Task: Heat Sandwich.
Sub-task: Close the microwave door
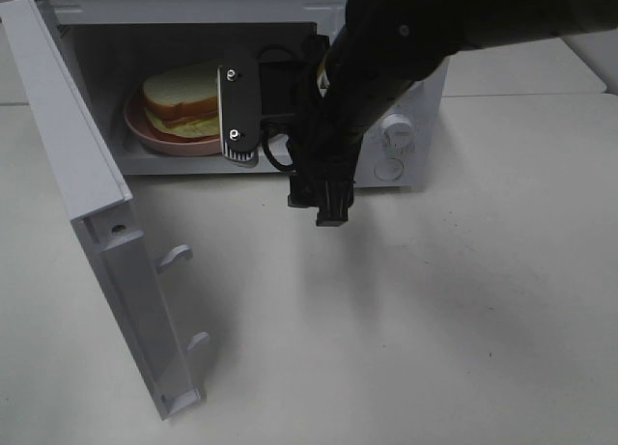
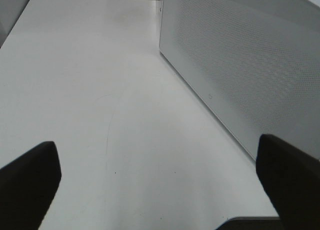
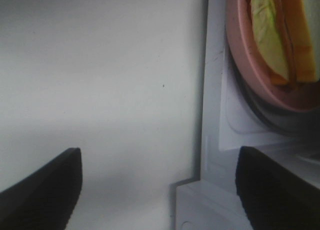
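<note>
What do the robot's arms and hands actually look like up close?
The right arm is thick, rounded, matt black, trailing looped black cables. The right hand has a flat black finger plate with two silver screws and a ribbed end. The left hand shows blunt black fingertips.

The matte white table (image 1: 463, 310) was softly lit, with blurred grey shadows and a seam far back.
</note>
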You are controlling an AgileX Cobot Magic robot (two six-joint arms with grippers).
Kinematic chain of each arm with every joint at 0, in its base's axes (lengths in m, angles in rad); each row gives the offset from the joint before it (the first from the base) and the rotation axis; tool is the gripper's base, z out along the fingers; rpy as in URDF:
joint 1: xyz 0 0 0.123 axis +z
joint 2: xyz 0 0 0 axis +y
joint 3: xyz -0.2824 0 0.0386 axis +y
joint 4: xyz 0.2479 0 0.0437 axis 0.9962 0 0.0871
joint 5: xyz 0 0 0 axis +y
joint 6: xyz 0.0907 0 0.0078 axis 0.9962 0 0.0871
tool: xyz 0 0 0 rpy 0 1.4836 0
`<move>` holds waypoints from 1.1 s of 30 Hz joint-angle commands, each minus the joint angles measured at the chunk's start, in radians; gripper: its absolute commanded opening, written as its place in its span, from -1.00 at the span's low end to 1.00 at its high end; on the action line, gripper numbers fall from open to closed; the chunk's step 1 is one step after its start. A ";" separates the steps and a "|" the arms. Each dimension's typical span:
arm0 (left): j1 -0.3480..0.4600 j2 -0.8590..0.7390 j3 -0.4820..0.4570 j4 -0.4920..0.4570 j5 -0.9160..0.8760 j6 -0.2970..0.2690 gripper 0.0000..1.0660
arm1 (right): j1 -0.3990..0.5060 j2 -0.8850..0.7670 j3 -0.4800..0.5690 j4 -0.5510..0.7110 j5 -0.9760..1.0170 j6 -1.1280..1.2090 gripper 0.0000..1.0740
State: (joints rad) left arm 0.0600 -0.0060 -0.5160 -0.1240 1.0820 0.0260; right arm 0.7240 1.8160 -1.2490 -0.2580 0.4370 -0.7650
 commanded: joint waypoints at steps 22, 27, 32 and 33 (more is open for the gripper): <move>-0.008 -0.015 0.002 -0.004 -0.010 0.002 0.87 | 0.001 -0.464 0.387 0.007 0.153 0.742 0.42; -0.008 -0.015 0.002 -0.004 -0.010 0.002 0.87 | 0.001 -0.575 0.406 0.008 0.287 0.882 0.42; -0.008 -0.015 0.002 -0.004 -0.010 0.002 0.87 | 0.001 -0.669 0.406 0.008 0.438 0.947 0.42; -0.008 -0.015 0.002 -0.004 -0.010 0.002 0.87 | 0.001 -0.687 0.406 0.013 0.463 0.948 0.42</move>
State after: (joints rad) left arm 0.0600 -0.0060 -0.5160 -0.1240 1.0820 0.0260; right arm 0.7240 1.1380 -0.8460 -0.2470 0.8770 0.1660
